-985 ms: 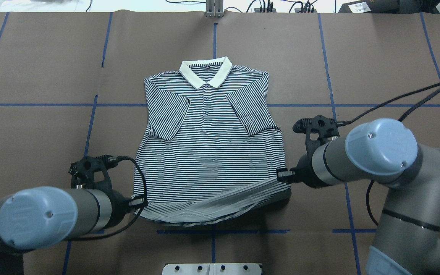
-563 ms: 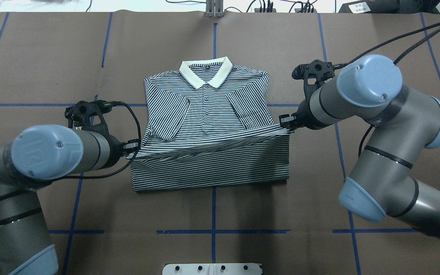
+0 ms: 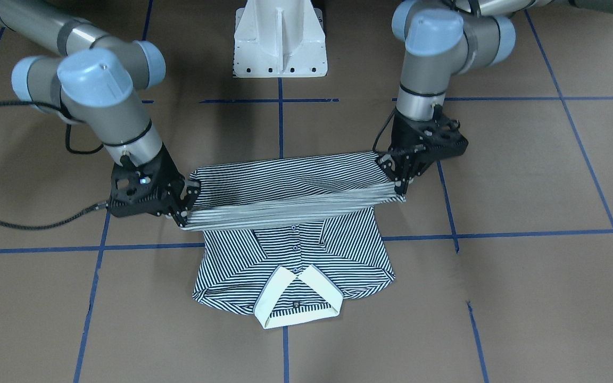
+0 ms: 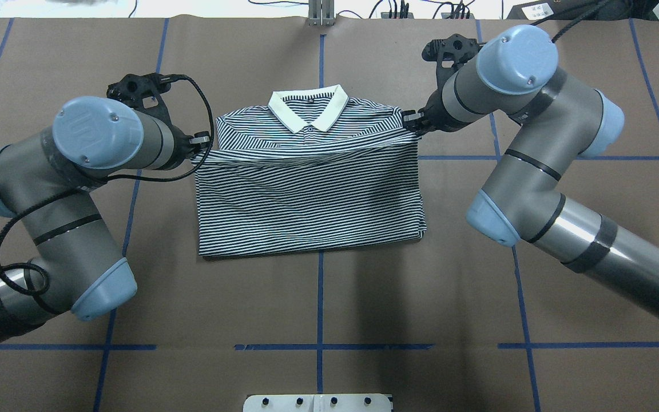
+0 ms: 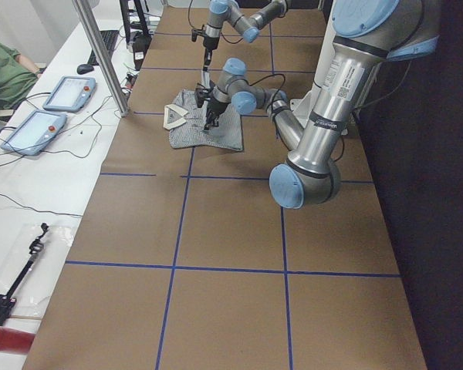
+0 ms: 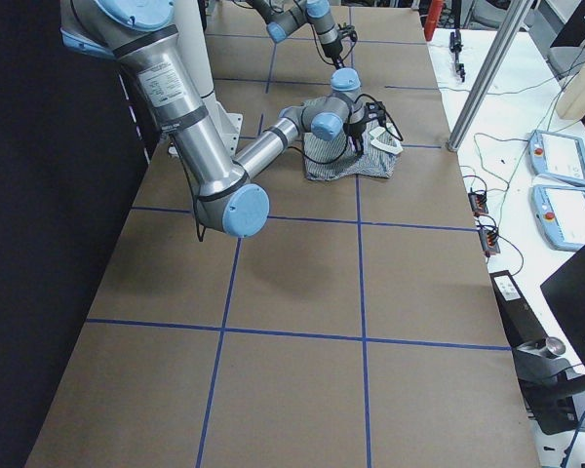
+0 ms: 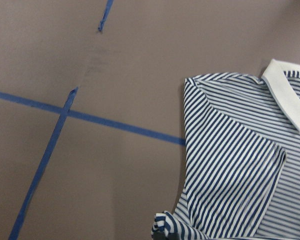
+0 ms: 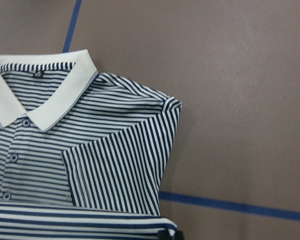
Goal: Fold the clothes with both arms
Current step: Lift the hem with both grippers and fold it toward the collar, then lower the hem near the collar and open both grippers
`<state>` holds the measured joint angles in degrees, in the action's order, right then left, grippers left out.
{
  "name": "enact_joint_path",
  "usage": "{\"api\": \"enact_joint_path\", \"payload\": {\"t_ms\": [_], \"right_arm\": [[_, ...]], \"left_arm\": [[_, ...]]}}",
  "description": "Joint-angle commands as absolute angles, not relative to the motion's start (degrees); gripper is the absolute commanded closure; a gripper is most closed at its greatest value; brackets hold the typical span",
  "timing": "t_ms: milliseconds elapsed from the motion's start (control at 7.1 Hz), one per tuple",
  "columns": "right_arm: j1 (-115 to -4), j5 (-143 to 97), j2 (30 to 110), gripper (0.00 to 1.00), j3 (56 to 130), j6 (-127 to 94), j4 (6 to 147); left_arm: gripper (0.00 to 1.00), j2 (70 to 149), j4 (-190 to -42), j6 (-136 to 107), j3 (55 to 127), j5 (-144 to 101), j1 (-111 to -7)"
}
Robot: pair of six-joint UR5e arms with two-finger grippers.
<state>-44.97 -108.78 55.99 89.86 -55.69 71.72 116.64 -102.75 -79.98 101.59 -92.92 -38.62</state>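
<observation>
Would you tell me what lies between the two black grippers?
The lifted hem of the navy-and-white striped polo shirt spans from the left gripper to the right gripper, clearest in the front-facing view.

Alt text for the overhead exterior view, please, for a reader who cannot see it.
A striped polo shirt lies on a brown table with its bottom half folded up over the chest. The left pincer and right pincer each grip a hem corner, holding the hem just below the cream collar. Blue tape lines cross the table.
</observation>
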Motion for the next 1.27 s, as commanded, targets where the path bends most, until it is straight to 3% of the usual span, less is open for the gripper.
{"api": "enact_joint_path", "payload": {"t_ms": [0, 422, 1126], "right_arm": [[-46.75, -108.81, 48.63, 1.0, 77.39, -55.63, 67.26], [-49.91, -108.72, 42.99, 1.0, 66.2, -55.46, 62.67], [-49.4, -108.72, 40.87, 1.0, 63.98, -55.37, 62.4]], "left_arm": [[1.0, 119.77, -110.64, -79.89, 91.88, -92.99, -41.04], [1.0, 122.96, -114.16, -80.07, 84.65, -92.9, -42.44], [1.0, 125.24, -116.02, -80.68, 81.56, -92.81, -42.8]]}}
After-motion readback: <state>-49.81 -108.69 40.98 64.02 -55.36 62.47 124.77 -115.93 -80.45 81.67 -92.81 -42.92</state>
